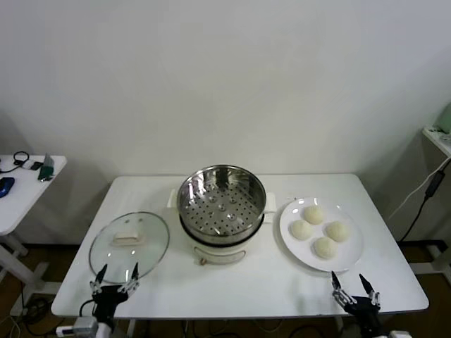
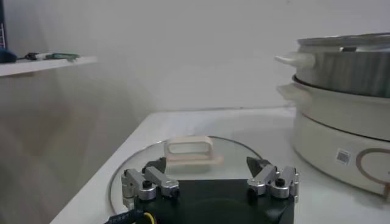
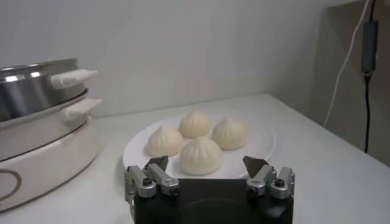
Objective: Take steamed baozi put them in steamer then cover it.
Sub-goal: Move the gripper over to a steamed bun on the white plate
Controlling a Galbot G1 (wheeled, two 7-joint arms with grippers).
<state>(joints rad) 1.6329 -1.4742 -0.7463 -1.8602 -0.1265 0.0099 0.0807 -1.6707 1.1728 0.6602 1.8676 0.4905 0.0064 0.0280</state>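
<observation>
Four cream baozi [image 1: 319,230], smooth, pleated tops

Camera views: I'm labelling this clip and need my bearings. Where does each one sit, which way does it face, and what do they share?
Head view: from the robot's head, looking forward and down on the table, steamer, cover and plate of four baozi; left gripper and right gripper show at the near edge.
Left wrist view: low behind the open left gripper, facing the cover.
Right wrist view: low behind the open right gripper, facing the baozi.
Shared: the steamer appears in both wrist views.
</observation>
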